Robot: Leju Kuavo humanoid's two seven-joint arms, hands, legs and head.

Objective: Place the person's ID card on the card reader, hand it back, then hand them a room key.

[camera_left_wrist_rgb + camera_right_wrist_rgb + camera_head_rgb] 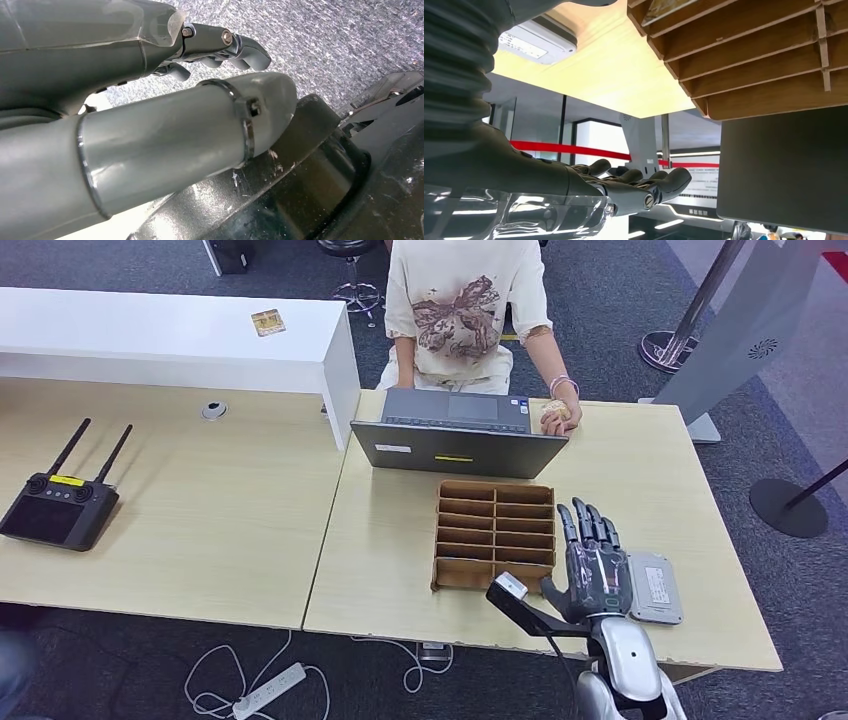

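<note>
The right hand hovers flat, fingers spread and holding nothing, between the wooden key tray at its 9 o'clock and the card reader at its 3. The ID card sits in the person's hand at 12 — a blind reach could clip the laptop.

The left hand hangs with fingers open, holding nothing.

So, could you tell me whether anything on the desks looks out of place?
One thing: a card lies alone on the white counter, far from the reader beside the right hand.
</note>
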